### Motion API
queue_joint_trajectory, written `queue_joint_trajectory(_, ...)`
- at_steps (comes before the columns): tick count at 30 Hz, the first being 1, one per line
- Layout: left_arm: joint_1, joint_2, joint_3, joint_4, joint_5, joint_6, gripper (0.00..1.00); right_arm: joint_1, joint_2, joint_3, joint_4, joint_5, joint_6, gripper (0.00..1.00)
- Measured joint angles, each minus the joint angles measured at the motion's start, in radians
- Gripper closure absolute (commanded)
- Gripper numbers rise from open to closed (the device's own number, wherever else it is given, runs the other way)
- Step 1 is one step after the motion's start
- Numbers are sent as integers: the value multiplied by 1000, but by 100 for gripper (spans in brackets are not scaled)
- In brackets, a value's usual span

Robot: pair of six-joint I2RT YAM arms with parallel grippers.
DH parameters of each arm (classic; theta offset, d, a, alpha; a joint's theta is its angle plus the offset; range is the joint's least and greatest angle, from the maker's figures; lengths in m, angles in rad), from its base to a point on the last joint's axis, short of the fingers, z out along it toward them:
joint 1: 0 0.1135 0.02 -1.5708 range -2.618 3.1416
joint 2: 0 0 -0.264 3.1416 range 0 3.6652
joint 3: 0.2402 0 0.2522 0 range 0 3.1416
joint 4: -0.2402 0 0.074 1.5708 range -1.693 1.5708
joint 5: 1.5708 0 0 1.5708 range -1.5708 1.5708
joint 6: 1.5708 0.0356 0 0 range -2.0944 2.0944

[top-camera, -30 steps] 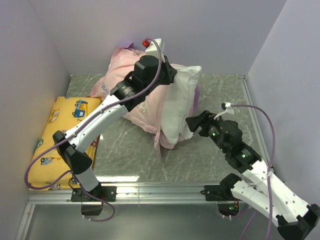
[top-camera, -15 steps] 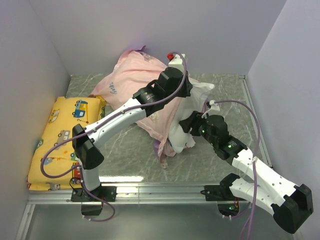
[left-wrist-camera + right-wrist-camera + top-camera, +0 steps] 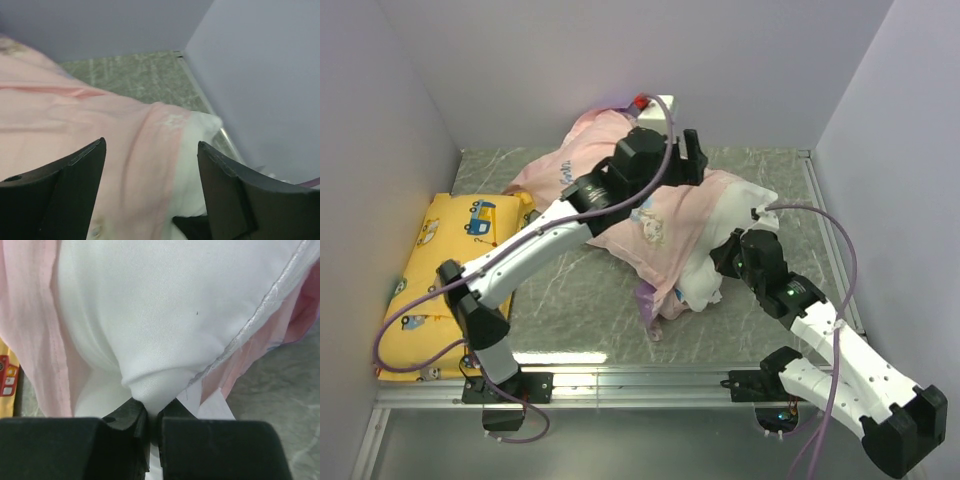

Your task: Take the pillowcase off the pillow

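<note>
Left fingers point(image 3: 65, 195) released pillowcase point(image 3: 75, 120), right fingers point(image 3: 75, 445) pinch pillow point(image 3: 165, 315)

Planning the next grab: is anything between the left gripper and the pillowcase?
Nothing visible. The left gripper hangs open just above the pillowcase, with mostly pink fabric showing between its jaws. The right gripper is shut on the white end of the pillow.
</note>
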Motion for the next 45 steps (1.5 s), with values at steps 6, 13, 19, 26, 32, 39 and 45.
queue_joint_trajectory(6,126,-183,-217,-39,-45,-18,24,-63,-41,42,-79,-26,-31,100)
queue_joint_trajectory(13,242,-236,-494,-27,37,-55,16,-73,-30,89,-99,-62,-57,100)
queue_joint_trajectory(19,228,-230,-565,32,130,-77,37,-75,-19,95,-107,-70,-68,100)
queue_joint_trajectory(26,249,-211,-565,60,129,-107,72,-77,-16,108,-115,-72,-69,100)
queue_joint_trajectory(32,273,-207,-593,72,129,-106,28,-80,-14,134,-127,-73,-76,100)
queue_joint_trajectory(39,274,-243,-659,115,160,-111,25,-84,-13,135,-130,-77,-78,100)
queue_joint_trajectory(45,266,-294,-781,227,212,-154,20,-85,-11,135,-131,-80,-81,100)
